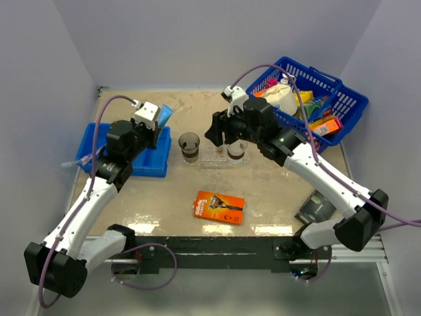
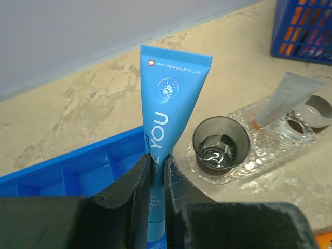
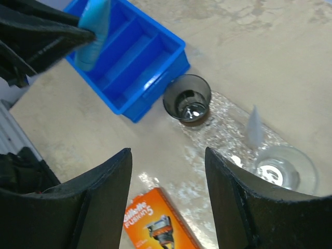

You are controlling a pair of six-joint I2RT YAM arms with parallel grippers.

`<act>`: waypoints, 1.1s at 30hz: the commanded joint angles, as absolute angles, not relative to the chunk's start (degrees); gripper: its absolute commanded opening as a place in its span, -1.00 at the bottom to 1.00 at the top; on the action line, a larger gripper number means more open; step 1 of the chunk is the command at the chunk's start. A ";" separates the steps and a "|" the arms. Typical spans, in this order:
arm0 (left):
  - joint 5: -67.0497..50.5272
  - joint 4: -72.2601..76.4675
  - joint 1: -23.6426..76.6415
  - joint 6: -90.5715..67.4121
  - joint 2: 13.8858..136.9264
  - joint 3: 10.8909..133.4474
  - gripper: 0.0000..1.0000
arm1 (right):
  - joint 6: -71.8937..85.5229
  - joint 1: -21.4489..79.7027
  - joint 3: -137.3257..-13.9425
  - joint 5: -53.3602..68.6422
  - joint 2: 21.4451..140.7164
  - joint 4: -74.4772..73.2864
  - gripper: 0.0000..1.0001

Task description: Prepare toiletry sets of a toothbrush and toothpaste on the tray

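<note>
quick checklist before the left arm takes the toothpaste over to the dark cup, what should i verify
1. Grip: the left gripper is shut on the toothpaste, tube upright: ok.
2. Target: the dark cup stands upright and looks empty, at the end of the tray: ok.
3. Path: the right gripper is open, holds nothing and sits apart from the dark cup in the top view: ok.
4. Tube's lower end free of the blue bin: held well above it: ok.
5. Toothbrush for this set: none seen in the dark cup: not ok.
</note>
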State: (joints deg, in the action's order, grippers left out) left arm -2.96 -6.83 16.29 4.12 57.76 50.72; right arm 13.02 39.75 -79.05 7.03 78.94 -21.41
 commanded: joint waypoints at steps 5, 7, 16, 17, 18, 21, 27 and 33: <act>-7.56 -1.49 22.93 4.04 55.37 50.01 -0.95 | 22.67 41.22 -85.07 10.11 82.79 -11.69 0.22; -7.65 -1.41 24.78 4.74 55.37 49.83 -0.95 | 23.03 41.75 -87.01 10.20 84.72 -11.43 0.22; -7.12 -0.97 29.09 5.54 54.93 49.22 -0.95 | 25.57 42.36 -89.12 10.98 88.24 -9.23 0.07; -6.86 -1.05 29.35 5.54 55.02 49.22 -0.95 | 25.58 42.36 -89.12 10.99 88.50 -9.32 0.06; -6.51 -1.05 29.96 5.62 55.02 49.13 -0.95 | 25.66 42.45 -89.03 11.07 88.59 -9.32 0.04; -5.89 -1.14 30.67 5.89 55.11 49.22 -0.95 | 25.93 42.54 -88.60 11.25 89.21 -9.14 -0.01; -5.01 -1.41 31.46 6.24 55.46 49.13 -0.95 | 26.28 42.71 -87.28 11.42 89.21 -8.79 -0.19; -4.22 -1.32 31.82 6.42 55.55 49.04 -0.95 | 26.46 42.71 -86.57 11.51 89.03 -8.53 -0.25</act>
State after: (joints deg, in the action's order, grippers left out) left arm -5.43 -5.34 31.33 5.26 56.18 48.93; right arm 25.74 42.37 -86.54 10.28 89.84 -11.22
